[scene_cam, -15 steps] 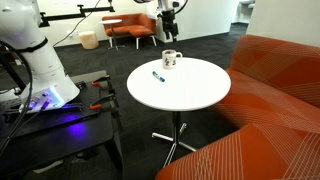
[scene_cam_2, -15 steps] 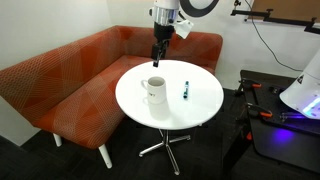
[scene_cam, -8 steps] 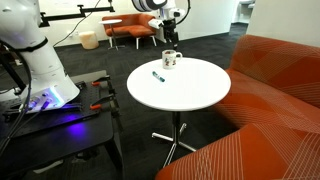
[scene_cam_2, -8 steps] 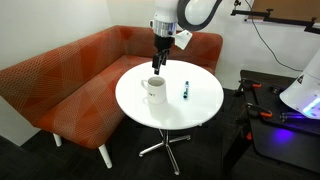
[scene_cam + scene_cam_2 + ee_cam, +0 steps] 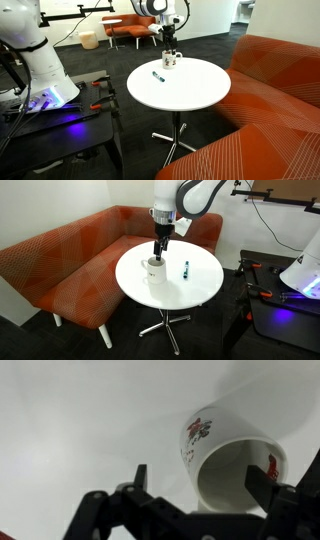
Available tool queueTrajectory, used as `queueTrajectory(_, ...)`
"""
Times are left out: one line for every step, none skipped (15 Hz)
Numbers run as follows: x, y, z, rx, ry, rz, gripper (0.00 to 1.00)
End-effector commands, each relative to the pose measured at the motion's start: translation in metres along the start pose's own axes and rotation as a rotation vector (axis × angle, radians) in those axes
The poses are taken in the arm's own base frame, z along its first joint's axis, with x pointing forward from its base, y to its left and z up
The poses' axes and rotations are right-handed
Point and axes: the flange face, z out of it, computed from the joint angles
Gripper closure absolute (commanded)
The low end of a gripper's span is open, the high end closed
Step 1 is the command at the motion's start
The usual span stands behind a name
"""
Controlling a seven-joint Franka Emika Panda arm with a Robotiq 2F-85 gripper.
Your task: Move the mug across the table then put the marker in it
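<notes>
The white mug [image 5: 171, 61] with a dark printed design stands near the far edge of the round white table [image 5: 195, 95]; it also shows in an exterior view [image 5: 153, 271] and in the right half of the wrist view [image 5: 232, 465]. My gripper [image 5: 158, 252] is open and hangs just above the mug, its fingers [image 5: 203, 477] on either side of the mug's wall, touching nothing. The blue marker [image 5: 157, 75] lies flat on the table beside the mug, also visible in an exterior view [image 5: 185, 269].
An orange sofa [image 5: 70, 265] curves around the table's far side [image 5: 280, 95]. A black bench with tools and the robot base [image 5: 40, 85] stands beside the table. An orange seat stands in the background.
My gripper has come down from well above the table to just over the mug's rim. The mug and marker have not moved.
</notes>
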Motion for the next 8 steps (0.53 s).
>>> queueTrajectory(0.009,-0.007,0.009,-0.002,-0.016,-0.024,0.00)
queueTrajectory(0.009,-0.009,0.012,-0.004,-0.019,-0.027,0.00)
queueTrajectory(0.010,-0.011,0.015,-0.006,-0.022,-0.028,0.00)
queueTrajectory(0.011,-0.012,0.017,-0.008,-0.022,-0.026,0.00)
queueTrajectory(0.012,-0.013,0.019,-0.007,-0.022,-0.026,0.00)
queueTrajectory(0.013,-0.014,0.021,-0.007,-0.025,-0.028,0.00)
queueTrajectory(0.014,-0.015,0.023,-0.007,-0.026,-0.027,0.00)
queueTrajectory(0.015,-0.015,0.024,-0.006,-0.027,-0.026,0.00)
